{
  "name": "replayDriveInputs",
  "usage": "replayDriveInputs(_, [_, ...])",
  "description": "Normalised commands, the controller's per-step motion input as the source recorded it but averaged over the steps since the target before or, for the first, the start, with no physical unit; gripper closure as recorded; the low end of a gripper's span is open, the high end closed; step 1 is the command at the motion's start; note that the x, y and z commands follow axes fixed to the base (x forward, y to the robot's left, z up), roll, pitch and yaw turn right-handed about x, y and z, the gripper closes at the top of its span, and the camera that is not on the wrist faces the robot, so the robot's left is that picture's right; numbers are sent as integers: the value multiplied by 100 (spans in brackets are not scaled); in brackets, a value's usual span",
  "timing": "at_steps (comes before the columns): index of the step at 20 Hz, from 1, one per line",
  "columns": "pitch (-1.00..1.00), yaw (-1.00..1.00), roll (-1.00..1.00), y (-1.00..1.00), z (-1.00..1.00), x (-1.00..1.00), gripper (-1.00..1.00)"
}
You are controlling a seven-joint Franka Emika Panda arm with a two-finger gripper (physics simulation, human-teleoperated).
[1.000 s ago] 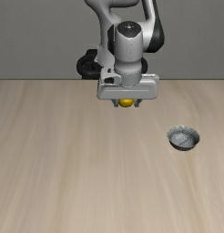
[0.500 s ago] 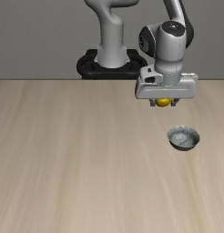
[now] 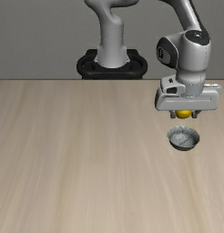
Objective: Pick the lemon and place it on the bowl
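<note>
The table (image 3: 68, 173) looked like pale, fine-grained wood with a matt finish. The bowl (image 3: 184, 139) had a grey metallic sheen. The lemon (image 3: 184, 114) was smooth and slightly glossy. The arm (image 3: 112, 36) looked like smooth white plastic, its base (image 3: 90, 65) matt black.

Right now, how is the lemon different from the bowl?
The lemon is yellow, while the bowl is grey. The lemon is held up off the table by the gripper, while the bowl sits on the table. The lemon is a solid lump, and the bowl is hollow and open on top. Both look round.
</note>
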Motion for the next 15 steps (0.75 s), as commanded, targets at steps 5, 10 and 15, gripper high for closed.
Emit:
replayDriveInputs(5, [0, 0, 0, 0, 0, 40, -100])
replayDriveInputs(10, [0, 0, 0, 0, 0, 0, -100])
replayDriveInputs(15, [0, 0, 0, 0, 0, 0, -100])
